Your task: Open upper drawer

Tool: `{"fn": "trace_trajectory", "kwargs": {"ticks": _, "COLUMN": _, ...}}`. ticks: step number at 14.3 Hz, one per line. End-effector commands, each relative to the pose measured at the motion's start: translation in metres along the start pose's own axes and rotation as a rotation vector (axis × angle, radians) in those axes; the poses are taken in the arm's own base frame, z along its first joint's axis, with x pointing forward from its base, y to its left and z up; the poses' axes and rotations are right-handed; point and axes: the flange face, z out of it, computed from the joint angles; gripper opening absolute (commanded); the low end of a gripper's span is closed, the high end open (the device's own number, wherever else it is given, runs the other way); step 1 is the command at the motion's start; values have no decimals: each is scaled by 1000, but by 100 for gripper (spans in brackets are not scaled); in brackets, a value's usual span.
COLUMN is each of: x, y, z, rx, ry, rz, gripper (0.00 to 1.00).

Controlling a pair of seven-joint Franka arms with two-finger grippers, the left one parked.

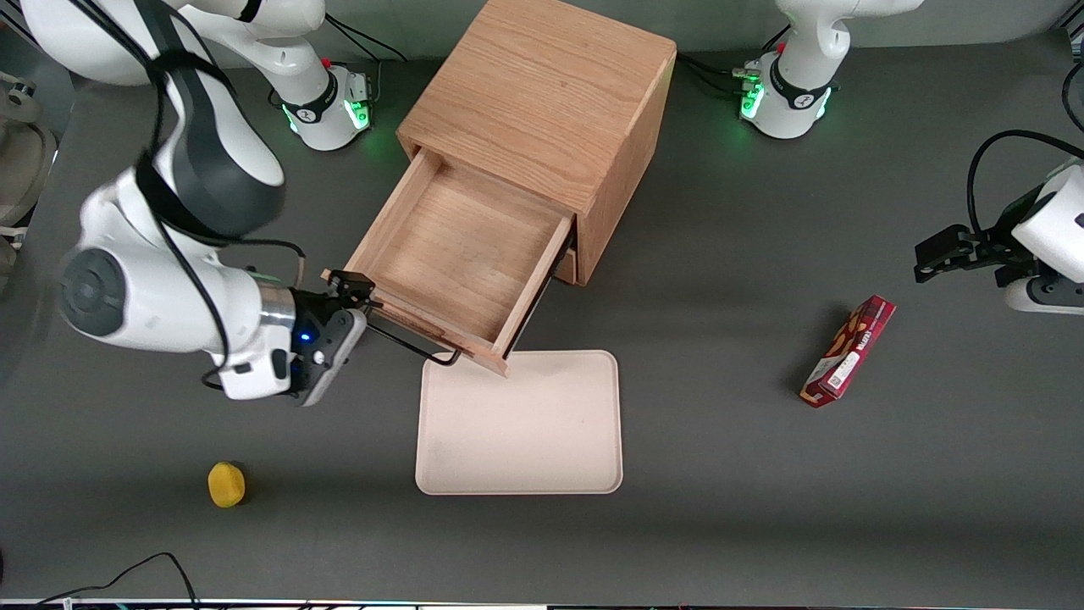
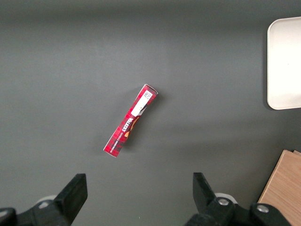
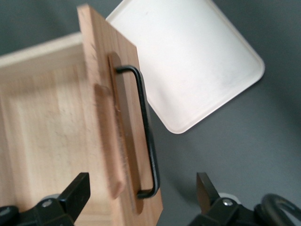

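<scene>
On the table, oak cabinet [image 1: 542,110] sits farther from the front camera than the tray [image 1: 518,424]. Upper drawer [image 1: 457,254] already pulled well out, empty; front edge just above the tray. Rigid, light wooden box, likely slides easily. Best grip: thin black handle [image 3: 146,132], stiff wire bar. Gripper [image 1: 360,307] spread wide beside the handle's end, holding nothing.

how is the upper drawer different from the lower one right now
The upper drawer is pulled far out of the cabinet, its bare inside showing; the lower drawer stays in, only a sliver visible. The upper drawer's black handle is in plain sight; the lower's is hidden. The open tool sits by the upper handle. Both are light wood.
</scene>
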Motion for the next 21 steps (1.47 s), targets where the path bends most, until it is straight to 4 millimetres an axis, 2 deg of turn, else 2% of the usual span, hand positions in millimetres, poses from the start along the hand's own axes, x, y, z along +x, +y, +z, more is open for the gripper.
{"fn": "trace_trajectory", "kwargs": {"ticks": 1, "x": -12, "y": -44, "z": -58, "rx": -79, "ry": 14, "rz": 159, "gripper": 100}}
{"fn": "trace_trajectory", "kwargs": {"ticks": 4, "x": -46, "y": -91, "z": -125, "rx": -134, "ry": 43, "rz": 475, "gripper": 100}}
{"fn": "trace_trajectory", "kwargs": {"ticks": 5, "x": -57, "y": -103, "z": -140, "rx": -149, "ry": 51, "rz": 560, "gripper": 100}}
{"fn": "trace_trajectory", "kwargs": {"ticks": 8, "x": -110, "y": -88, "z": -192, "rx": -298, "ry": 96, "rz": 747, "gripper": 100}}
{"fn": "trace_trajectory", "kwargs": {"ticks": 9, "x": -129, "y": -79, "z": -202, "rx": -310, "ry": 93, "rz": 794, "gripper": 100}}
{"fn": "trace_trajectory", "kwargs": {"ticks": 10, "x": -157, "y": -60, "z": -210, "rx": -304, "ry": 62, "rz": 859, "gripper": 100}}
{"fn": "trace_trajectory", "kwargs": {"ticks": 11, "x": -175, "y": -52, "z": -205, "rx": -298, "ry": 23, "rz": 897, "gripper": 100}}
{"fn": "trace_trajectory", "kwargs": {"ticks": 12, "x": -187, "y": -54, "z": -194, "rx": -302, "ry": 13, "rz": 914, "gripper": 100}}
{"fn": "trace_trajectory", "kwargs": {"ticks": 14, "x": -229, "y": -39, "z": -170, "rx": -302, "ry": 90, "rz": 976, "gripper": 100}}
{"fn": "trace_trajectory", "kwargs": {"ticks": 15, "x": -248, "y": -37, "z": -151, "rx": -266, "ry": 152, "rz": 990, "gripper": 100}}
{"fn": "trace_trajectory", "kwargs": {"ticks": 16, "x": -259, "y": -38, "z": -136, "rx": -269, "ry": 184, "rz": 993, "gripper": 100}}
{"fn": "trace_trajectory", "kwargs": {"ticks": 18, "x": -259, "y": -36, "z": -132, "rx": -278, "ry": 185, "rz": 986, "gripper": 100}}
{"fn": "trace_trajectory", "kwargs": {"ticks": 21, "x": -248, "y": -31, "z": -149, "rx": -320, "ry": 167, "rz": 980, "gripper": 100}}
